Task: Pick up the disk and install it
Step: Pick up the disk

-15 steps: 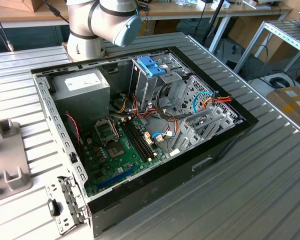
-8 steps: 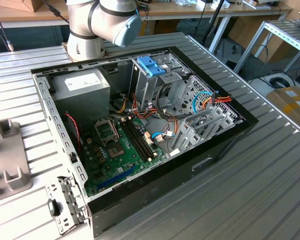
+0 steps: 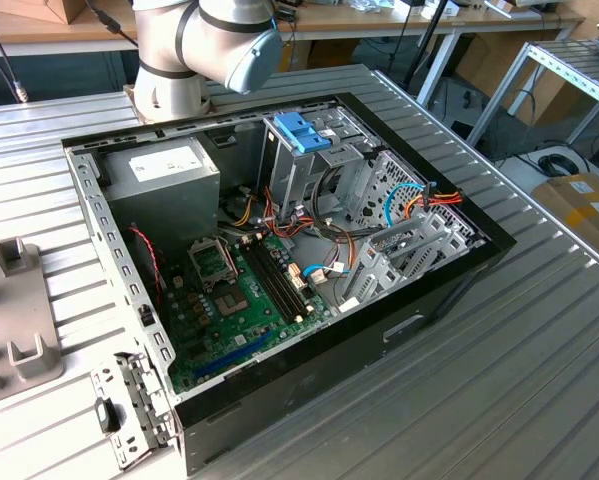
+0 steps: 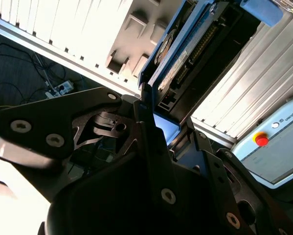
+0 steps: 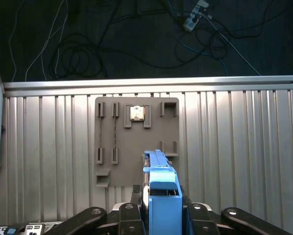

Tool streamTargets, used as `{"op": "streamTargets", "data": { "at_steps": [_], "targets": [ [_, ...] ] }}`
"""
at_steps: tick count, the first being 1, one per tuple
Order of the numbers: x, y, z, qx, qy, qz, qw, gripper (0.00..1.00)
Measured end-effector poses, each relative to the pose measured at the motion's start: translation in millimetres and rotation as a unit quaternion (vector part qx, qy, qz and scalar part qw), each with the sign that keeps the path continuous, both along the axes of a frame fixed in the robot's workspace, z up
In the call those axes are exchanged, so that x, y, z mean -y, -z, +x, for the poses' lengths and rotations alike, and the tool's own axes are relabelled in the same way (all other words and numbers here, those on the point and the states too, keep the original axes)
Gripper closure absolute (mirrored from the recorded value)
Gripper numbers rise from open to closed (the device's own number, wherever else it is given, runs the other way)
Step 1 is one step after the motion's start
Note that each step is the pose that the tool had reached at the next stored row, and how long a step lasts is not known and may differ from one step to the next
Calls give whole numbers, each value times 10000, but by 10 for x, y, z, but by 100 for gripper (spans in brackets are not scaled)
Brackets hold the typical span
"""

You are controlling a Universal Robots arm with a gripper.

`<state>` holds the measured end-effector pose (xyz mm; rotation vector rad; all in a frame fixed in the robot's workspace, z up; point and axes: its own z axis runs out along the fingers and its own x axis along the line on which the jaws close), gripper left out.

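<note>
The disk [image 5: 158, 169] is a thin slab with a blue plastic frame, seen edge-on in the first wrist view and standing up between the black fingers. The second wrist view shows its side, with the disk [image 4: 178, 61] bearing a printed label and a blue edge. My gripper [image 5: 158, 215] is shut on the disk's lower end, with one finger [image 4: 147, 115] pressed against its side. Below the disk lies a grey fixture plate [image 5: 136, 142] on the ribbed metal table. The open computer case [image 3: 279, 250] lies on the table in the exterior view.
Inside the case are a metal drive cage with a blue handle [image 3: 301, 130], a grey power supply [image 3: 169, 170], the motherboard [image 3: 239, 290] and loose cables [image 3: 419, 200]. A small chip [image 5: 137, 113] rests on the fixture plate. A pendant with a red button [image 4: 260, 139] lies nearby.
</note>
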<state>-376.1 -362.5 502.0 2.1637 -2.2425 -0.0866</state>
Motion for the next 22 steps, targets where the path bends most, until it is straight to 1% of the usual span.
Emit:
{"op": "streamTargets", "data": {
  "at_steps": [15, 18, 22],
  "targets": [
    [1, 0, 25, 0, 0, 0, 10000, 63],
    [4, 0, 72, 0, 0, 0, 10000, 63],
    [4, 0, 79, 0, 0, 0, 10000, 63]
  ]
}}
